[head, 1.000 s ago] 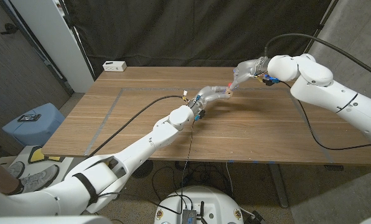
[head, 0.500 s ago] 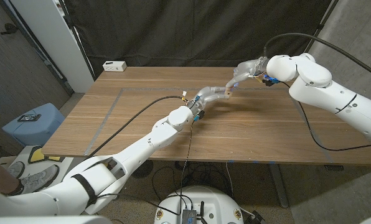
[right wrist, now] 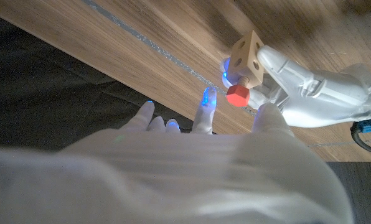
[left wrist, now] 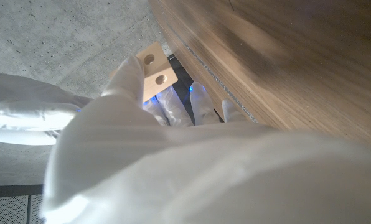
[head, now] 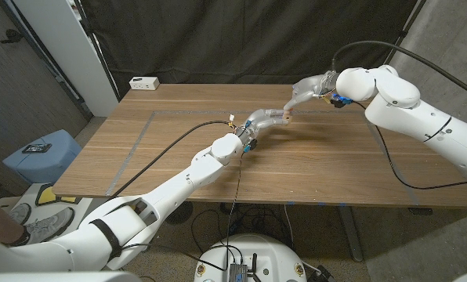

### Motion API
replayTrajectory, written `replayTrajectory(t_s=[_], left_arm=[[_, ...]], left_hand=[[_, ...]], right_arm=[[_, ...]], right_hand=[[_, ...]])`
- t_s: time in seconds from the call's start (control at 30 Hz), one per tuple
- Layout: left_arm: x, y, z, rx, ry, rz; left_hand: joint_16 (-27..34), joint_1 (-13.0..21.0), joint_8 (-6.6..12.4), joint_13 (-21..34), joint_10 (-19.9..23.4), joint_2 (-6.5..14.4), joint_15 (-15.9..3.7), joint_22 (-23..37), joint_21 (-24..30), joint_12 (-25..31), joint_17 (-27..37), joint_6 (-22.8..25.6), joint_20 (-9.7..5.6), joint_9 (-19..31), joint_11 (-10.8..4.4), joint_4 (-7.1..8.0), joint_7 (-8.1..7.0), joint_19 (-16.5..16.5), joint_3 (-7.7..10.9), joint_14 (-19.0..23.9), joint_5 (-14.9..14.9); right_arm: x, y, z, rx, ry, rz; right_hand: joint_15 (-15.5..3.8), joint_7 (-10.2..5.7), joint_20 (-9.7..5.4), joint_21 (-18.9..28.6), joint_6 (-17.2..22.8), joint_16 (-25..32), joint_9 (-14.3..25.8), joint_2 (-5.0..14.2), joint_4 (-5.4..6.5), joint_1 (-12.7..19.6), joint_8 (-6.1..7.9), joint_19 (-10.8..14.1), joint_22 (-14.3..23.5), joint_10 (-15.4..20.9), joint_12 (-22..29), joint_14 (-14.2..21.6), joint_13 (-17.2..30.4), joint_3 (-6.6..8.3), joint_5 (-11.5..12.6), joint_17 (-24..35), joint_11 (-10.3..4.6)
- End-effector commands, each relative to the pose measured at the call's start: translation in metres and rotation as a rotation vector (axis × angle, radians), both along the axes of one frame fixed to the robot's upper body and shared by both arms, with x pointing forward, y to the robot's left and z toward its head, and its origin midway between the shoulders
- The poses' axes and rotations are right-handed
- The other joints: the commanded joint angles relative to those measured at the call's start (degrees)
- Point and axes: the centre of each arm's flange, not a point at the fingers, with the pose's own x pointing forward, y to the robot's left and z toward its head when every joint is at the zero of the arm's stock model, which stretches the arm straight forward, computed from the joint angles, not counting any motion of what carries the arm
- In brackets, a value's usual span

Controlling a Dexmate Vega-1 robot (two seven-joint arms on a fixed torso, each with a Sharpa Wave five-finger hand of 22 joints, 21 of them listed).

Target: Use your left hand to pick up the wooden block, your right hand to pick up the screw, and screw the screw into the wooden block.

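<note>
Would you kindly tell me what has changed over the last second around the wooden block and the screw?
Little visibly changed. The right hand shifted very slightly at the red screw. The left hand still holds the wooden block above the table.

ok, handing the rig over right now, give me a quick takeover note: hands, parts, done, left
Left hand: holds the wooden block raised above the table.
Right hand: fingers spread near the screw, apparently not gripping it.
Red-headed screw: stuck in a hole in the block's side, head standing clear of the face.
Done: both parts picked up, screw started in the block.
Left: regrip the screw and drive it in; depth so far cannot be judged.
</note>
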Motion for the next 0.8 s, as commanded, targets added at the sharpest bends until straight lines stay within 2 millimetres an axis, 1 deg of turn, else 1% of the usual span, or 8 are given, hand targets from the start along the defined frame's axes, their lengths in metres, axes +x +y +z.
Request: replayTrajectory(t_s=[0.03, 0.07, 0.1, 0.2, 0.4, 0.53, 0.63, 0.8], left_arm=[[0.0003, 0.0004, 0.0012, 0.001, -0.001, -0.002], [0.0003, 0.0003, 0.0012, 0.001, -0.001, -0.002], [0.0003, 0.0002, 0.0013, 0.001, -0.001, -0.002], [0.0002, -0.0003, 0.0016, 0.003, -0.003, -0.003], [-0.0001, -0.0010, 0.0019, 0.004, -0.003, -0.003], [-0.0004, -0.0009, 0.0018, 0.005, -0.004, 0.000], [-0.0006, -0.0009, 0.0017, 0.004, -0.003, 0.001], [-0.0007, -0.0013, 0.0014, 0.004, -0.002, -0.002]], left_hand=[[0.0, 0.2, 0.28, 4.5, 0.6, 1.1, -4.00, 0.3, 0.4, 0.4, 0.2, 0.4, 0.37, 0.3, -0.01, 0.77, 0.20, 0.3, 0.96, 0.5, 0.2], [0.0, 0.3, 0.28, 4.5, 0.6, 1.1, -4.06, 0.3, 0.4, 0.4, 0.1, 0.4, 0.33, 0.3, -0.01, 0.72, 0.18, 0.3, 0.98, 0.5, 0.2], [0.0, 0.3, 0.30, 4.5, 0.6, 1.1, -4.06, 0.3, 0.4, 0.4, 0.1, 0.4, 0.33, 0.3, -0.02, 0.71, 0.13, 0.3, 0.98, 0.5, 0.2], [0.0, 0.3, 0.30, 4.5, 0.6, 1.0, -4.05, 0.3, 0.4, 0.4, 0.1, 0.4, 0.35, 0.3, -0.02, 0.71, 0.16, 0.2, 0.97, 0.5, 0.2], [-0.1, 0.2, 0.30, 4.4, 0.6, 1.1, -4.08, 0.3, 0.4, 0.4, 0.1, 0.4, 0.33, 0.3, -0.02, 0.72, 0.15, 0.2, 1.03, 0.4, 0.2], [-0.1, 0.3, 0.30, 4.4, 0.6, 1.0, -4.08, 0.3, 0.4, 0.4, 0.1, 0.4, 0.32, 0.3, -0.02, 0.70, 0.10, 0.3, 1.06, 0.4, 0.2], [-0.1, 0.2, 0.33, 4.4, 0.6, 1.1, -4.09, 0.3, 0.4, 0.4, 0.1, 0.5, 0.26, 0.3, -0.01, 0.73, 0.13, 0.3, 1.04, 0.4, 0.2], [0.0, 0.2, 0.34, 4.4, 0.6, 1.1, -4.08, 0.3, 0.4, 0.4, 0.1, 0.5, 0.31, 0.3, -0.01, 0.73, 0.10, 0.3, 1.03, 0.5, 0.2]], right_arm=[[-0.0013, -0.0006, 0.0043, 0.009, 0.021, 0.055], [-0.0012, -0.0006, 0.0044, 0.010, 0.021, 0.057], [-0.0011, -0.0005, 0.0045, 0.010, 0.022, 0.059], [-0.0003, -0.0004, 0.0045, 0.011, 0.025, 0.066], [0.0016, -0.0010, 0.0042, 0.010, 0.032, 0.068], [0.0024, -0.0010, 0.0037, 0.011, 0.027, 0.071], [0.0030, -0.0011, 0.0033, 0.011, 0.025, 0.072], [0.0042, -0.0025, 0.0027, 0.015, 0.023, 0.072]], right_hand=[[0.22, -0.04, -0.02, -0.1, -0.7, -0.1, -0.4, 0.46, -1.23, 2.2, -0.65, -0.5, 0.1, -1.0, -0.1, -0.9, 0.1, 1.01, 0.3, 0.1, 0.08], [0.21, 0.00, -0.03, -0.1, -0.8, -0.1, -0.5, 0.55, -1.42, 2.5, -0.76, -0.5, 0.1, -1.3, -0.1, -0.9, 0.1, 1.17, 0.4, 0.1, 0.10], [0.25, -0.15, -0.03, -0.1, -1.4, -0.2, -0.8, 0.83, -2.12, 3.6, -1.15, -0.6, 0.1, -1.6, 0.0, -1.0, 0.1, 1.80, 0.7, 0.1, 0.13], [0.24, -0.43, -0.05, 0.0, -2.5, -0.2, -1.2, 0.99, -3.09, 5.0, -1.87, -0.7, 0.1, -2.4, -0.1, -1.4, 0.1, 2.61, 1.1, 0.0, 0.05], [0.10, -0.74, -0.05, -0.1, -3.4, -0.3, -1.7, 1.17, -3.93, 6.6, -2.64, -1.0, 0.1, -3.1, 0.0, -1.9, 0.1, 3.53, 1.5, 0.0, 0.19], [0.07, -0.97, -0.09, -0.1, -3.1, -0.3, -1.9, 1.22, -4.17, 7.1, -2.66, -1.1, 0.1, -3.3, 0.1, -1.9, 0.1, 3.87, 1.6, 0.0, 0.14], [0.04, -1.35, -0.14, 0.0, -1.8, -0.2, -2.2, 1.24, -4.48, 8.0, -2.36, -1.1, 0.1, -3.2, 0.3, -1.9, 0.1, 4.37, 1.8, 0.0, 0.02], [-0.06, -2.45, -0.30, 0.1, -0.3, -0.1, -2.6, 1.28, -4.73, 9.2, -2.09, -0.9, 0.1, -2.9, 0.5, -1.9, 0.1, 5.05, 1.9, 0.0, -0.12]])
